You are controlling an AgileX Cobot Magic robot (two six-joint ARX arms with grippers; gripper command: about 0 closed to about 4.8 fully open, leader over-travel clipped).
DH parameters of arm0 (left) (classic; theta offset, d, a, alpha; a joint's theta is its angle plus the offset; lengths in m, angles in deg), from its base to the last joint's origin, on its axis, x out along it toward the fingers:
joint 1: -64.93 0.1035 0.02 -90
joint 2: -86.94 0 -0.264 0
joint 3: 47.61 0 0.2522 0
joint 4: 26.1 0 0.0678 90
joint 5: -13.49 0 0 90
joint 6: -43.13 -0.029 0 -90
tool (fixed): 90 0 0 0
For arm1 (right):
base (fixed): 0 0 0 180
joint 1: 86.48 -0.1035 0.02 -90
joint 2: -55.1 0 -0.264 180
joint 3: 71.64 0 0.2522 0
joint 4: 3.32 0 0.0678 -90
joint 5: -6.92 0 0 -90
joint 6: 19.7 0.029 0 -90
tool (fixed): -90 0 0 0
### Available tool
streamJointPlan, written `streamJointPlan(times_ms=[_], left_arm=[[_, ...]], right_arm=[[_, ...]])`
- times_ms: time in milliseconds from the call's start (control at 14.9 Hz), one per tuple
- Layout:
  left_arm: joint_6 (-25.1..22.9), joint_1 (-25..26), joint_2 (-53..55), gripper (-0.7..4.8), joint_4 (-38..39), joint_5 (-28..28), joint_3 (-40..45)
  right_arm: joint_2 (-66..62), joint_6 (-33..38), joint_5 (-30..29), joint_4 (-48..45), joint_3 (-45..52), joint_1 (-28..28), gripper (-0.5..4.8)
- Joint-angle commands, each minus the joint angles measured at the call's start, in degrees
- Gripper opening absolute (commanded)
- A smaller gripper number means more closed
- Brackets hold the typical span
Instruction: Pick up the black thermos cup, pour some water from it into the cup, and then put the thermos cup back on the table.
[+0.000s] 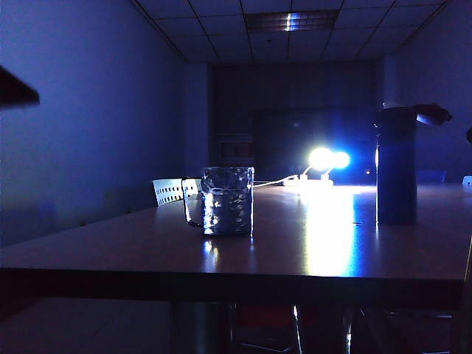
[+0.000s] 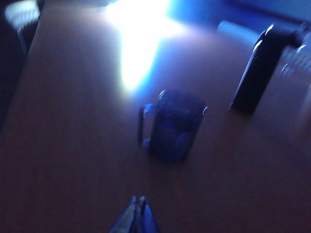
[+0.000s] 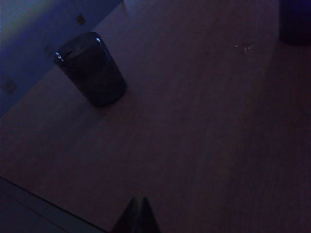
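- The left gripper [image 2: 138, 213] hangs above the near part of the table [image 2: 73, 160], its fingers pressed together and empty.
- The right gripper [image 3: 138, 216] hovers over the table's near edge, also closed with nothing in it.
- The cup [image 1: 228, 200] stands upright near the middle of the table, handle to the left in the exterior view.
- The black thermos cup [image 1: 396, 166] stands upright to the right, well apart from the cup, its flip lid jutting sideways.
- A bright lamp [image 1: 328, 159] glares at the far end.
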Motion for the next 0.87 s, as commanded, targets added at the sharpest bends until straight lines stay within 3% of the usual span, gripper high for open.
streamJointPlan(times_ms=[67,202,404,673,874], left_arm=[[-0.1,4.4,-7.8,-0.05,3.1,-0.4,0.9],[-0.1,12.8,-15.1,-0.05,12.0,-1.3,1.0],[-1.5,22.9,-24.4,-0.05,15.2,-6.6,2.9],[-7.1,24.2,-24.2,-0.06,16.8,-6.4,6.3],[-9.2,24.0,-24.2,-0.05,18.3,-1.6,6.4]], right_arm=[[0.2,0.2,-0.2,-0.6,-0.2,0.1,-0.08],[0.2,0.2,-0.1,-0.6,-0.2,0.1,-0.08],[0.2,0.2,-0.1,-0.6,-0.2,0.1,-0.08],[0.6,0.2,-0.1,-0.2,-0.2,0.1,-0.08],[0.6,0.2,-0.1,-0.2,-0.2,0.1,-0.08]])
